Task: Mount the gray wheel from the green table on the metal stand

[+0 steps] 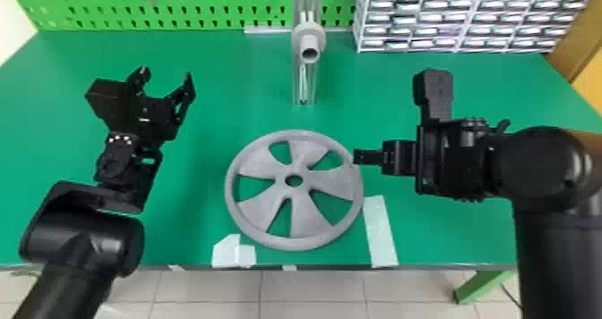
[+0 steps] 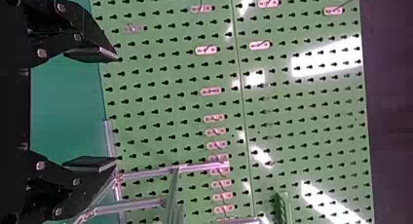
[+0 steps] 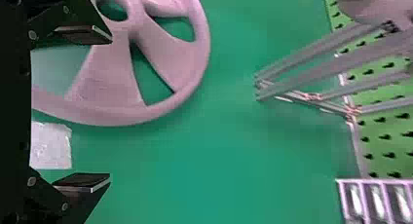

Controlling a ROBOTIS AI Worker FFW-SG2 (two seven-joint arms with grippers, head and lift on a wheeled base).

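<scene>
My left arm reaches in from eight o'clock, gripper (image 1: 166, 74) spread towards one; my right enters from four, gripper (image 1: 403, 157) spread wide, one finger (image 1: 368, 157) towards nine.

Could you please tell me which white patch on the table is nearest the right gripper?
The long strip right of the wheel; the other patches are shorter and lie farther left.

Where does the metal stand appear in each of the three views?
Head view: the metal stand is at top centre, beyond the gray wheel.
Left wrist view: its bars show near one jaw of the left gripper.
Right wrist view: its bars rise from the table beyond the wheel.
Shared landmark: the green pegboard.
</scene>
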